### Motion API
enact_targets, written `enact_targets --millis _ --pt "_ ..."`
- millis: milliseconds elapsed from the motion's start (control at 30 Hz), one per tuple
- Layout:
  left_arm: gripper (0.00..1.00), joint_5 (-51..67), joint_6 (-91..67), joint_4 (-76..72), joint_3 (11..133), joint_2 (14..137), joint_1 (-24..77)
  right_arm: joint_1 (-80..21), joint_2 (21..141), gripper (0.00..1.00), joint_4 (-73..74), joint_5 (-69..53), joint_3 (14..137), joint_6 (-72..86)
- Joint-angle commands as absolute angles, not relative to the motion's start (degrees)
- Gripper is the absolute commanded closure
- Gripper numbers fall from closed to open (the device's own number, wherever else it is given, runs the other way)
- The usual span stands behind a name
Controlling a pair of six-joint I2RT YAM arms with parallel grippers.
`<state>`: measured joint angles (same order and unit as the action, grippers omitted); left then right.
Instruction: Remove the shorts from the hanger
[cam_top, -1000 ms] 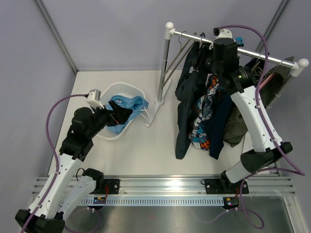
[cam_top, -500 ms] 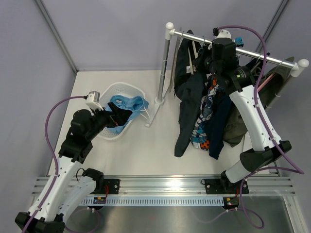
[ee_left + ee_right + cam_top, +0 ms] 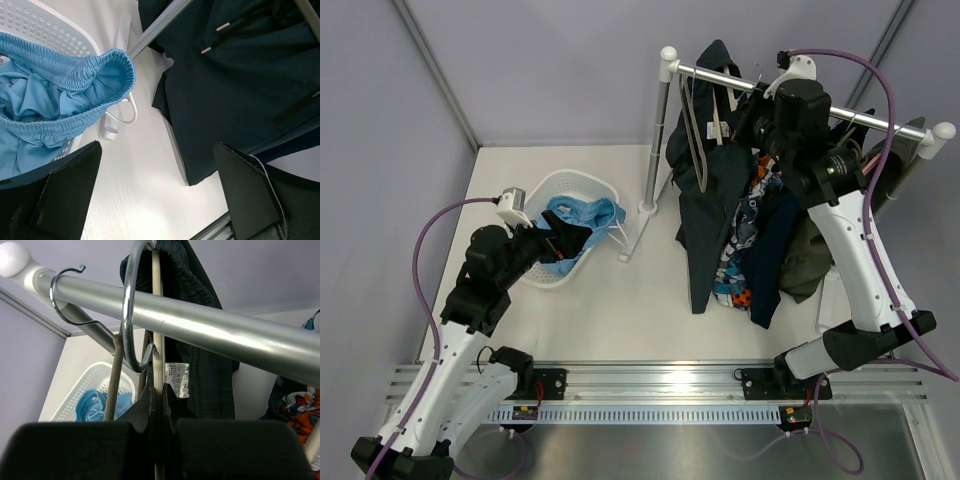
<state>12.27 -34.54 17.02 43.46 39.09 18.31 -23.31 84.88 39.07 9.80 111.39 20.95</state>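
The dark navy shorts (image 3: 705, 215) hang from a beige hanger (image 3: 704, 120) at the left end of the rack's rail (image 3: 880, 118). Their waistband rises above the rail. My right gripper (image 3: 757, 105) is shut on the hanger's bar (image 3: 157, 385). The hanger's metal hook (image 3: 128, 315) curls round the rail (image 3: 210, 330), with the shorts (image 3: 200, 315) behind it. The light blue shorts (image 3: 585, 212) lie in the white basket (image 3: 545, 185). My left gripper (image 3: 555, 240) is open and empty over the basket's near side. Its view shows both pairs, the blue (image 3: 60, 90) and the navy (image 3: 240, 85).
A patterned garment (image 3: 740, 240) and an olive one (image 3: 810, 260) hang further right on the rail. The rack's upright post (image 3: 655, 150) stands between basket and clothes. A second hanger hook (image 3: 65, 300) sits on the rail to the left. Grey walls close in behind.
My right gripper has lifted the hanger up, so the navy shorts have swung left and risen above the rail. The left arm has barely moved.
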Motion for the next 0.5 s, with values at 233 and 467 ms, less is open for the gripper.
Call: enact_targets --millis 233,467 --pt "0.01 15.11 -33.66 14.06 44.91 39.55 18.46 -23.56 74.46 1.0 32.87 6.16 98.64 18.64" --pt "0.01 16.34 -33.58 13.01 45.26 40.69 18.54 -24.43 66.8 1.0 30.06 3.96 87.11 11.96"
